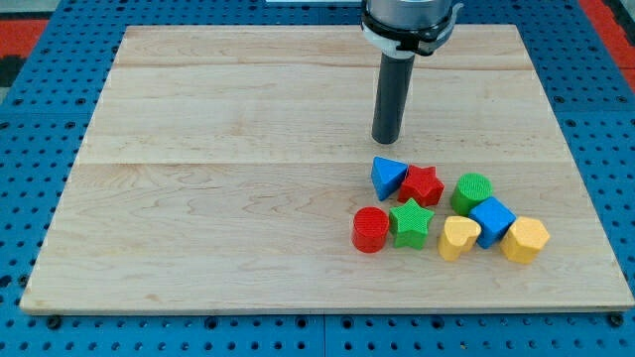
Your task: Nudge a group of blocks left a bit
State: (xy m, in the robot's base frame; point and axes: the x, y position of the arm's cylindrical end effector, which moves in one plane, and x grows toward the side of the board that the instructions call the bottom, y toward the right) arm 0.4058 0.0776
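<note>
Several blocks sit bunched at the board's lower right. A blue triangle (388,177) touches a red star (422,185). Below them are a red cylinder (371,229) and a green star (410,223). To the right are a green cylinder (472,191), a blue cube (491,220), a yellow heart (458,238) and a yellow hexagon-like block (525,239). My tip (386,140) stands just above the blue triangle toward the view's top, a short gap away, touching no block.
The wooden board (198,198) lies on a blue pegboard surface (30,149). The arm's body (409,20) comes in from the view's top centre.
</note>
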